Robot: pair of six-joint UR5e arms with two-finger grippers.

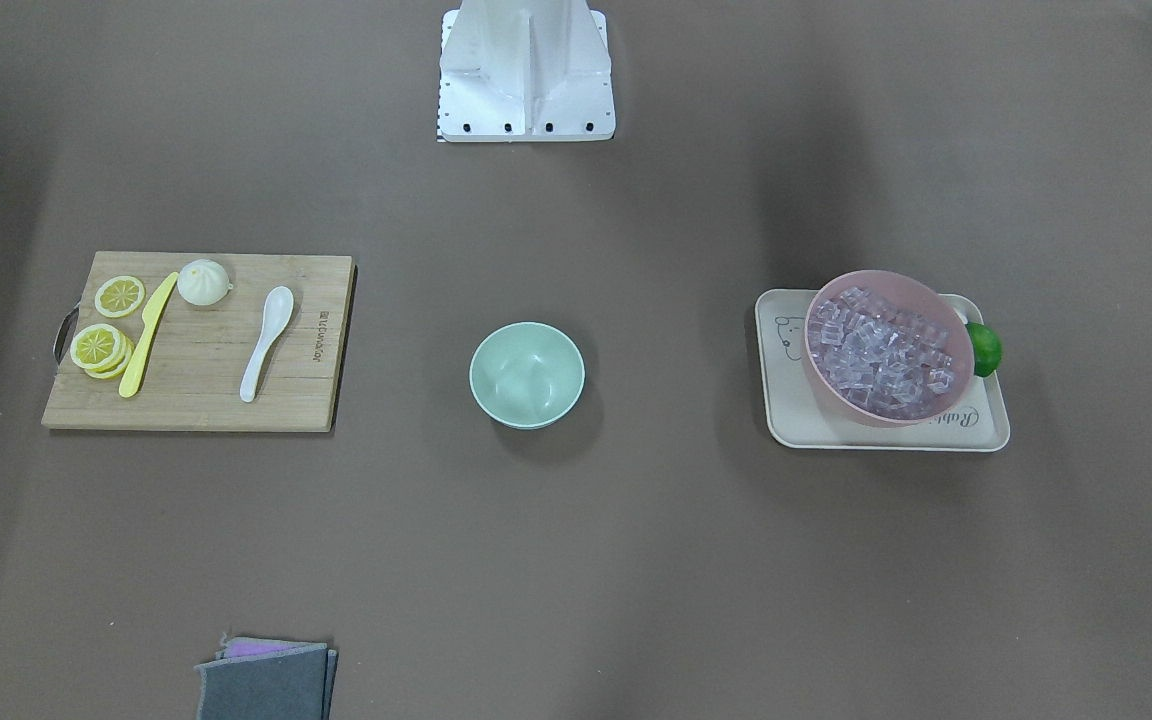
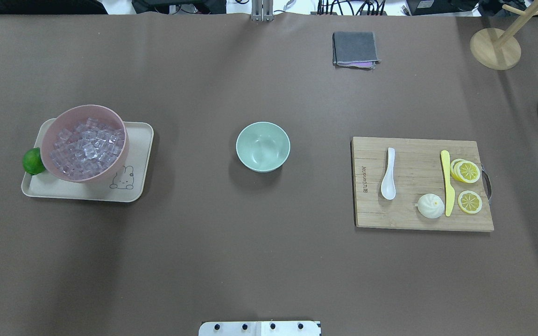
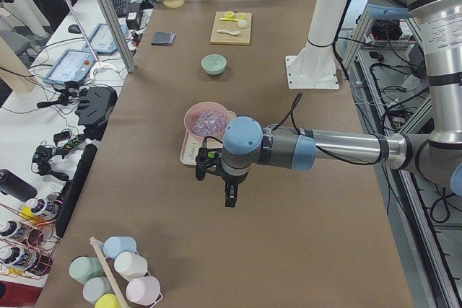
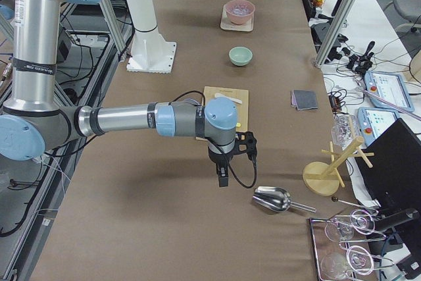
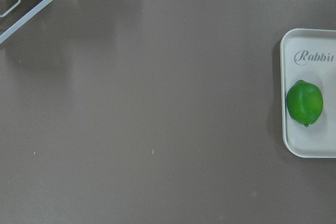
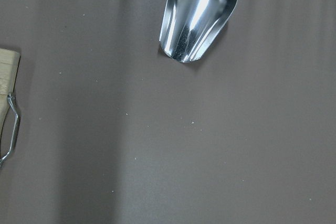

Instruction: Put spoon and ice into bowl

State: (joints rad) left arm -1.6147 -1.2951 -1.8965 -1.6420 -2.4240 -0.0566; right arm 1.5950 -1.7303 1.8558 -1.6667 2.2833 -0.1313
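Both arms hang parked at the worktop's (image 2: 269,261) ends, fingers pointing down over bare surface with nothing in them. Whether either pair is apart or together cannot be told, since they show only in the side views.

The left fingers (image 3: 229,197) hover just outside the tray (image 2: 140,140). The lime (image 5: 304,102) is the nearest thing to them, and the ice (image 2: 87,145) lies just past it, heaped in the pink bowl (image 2: 95,179). That probably keeps the cubes from scattering.

The right fingers (image 4: 222,176) hover off the board's (image 2: 414,217) handle end, beside a steel scoop (image 6: 199,14). The spoon (image 2: 388,175) lies across the board from them, scoop up, clear of the knife (image 2: 446,182) and slices.

The bowl (image 2: 263,146) stands empty well beyond both pairs, midway between board and tray. The layout seems meant to give each arm its own item and a shared drop point. Nothing is begun. The spoon's low, glossy handle looks the trickier pinch.
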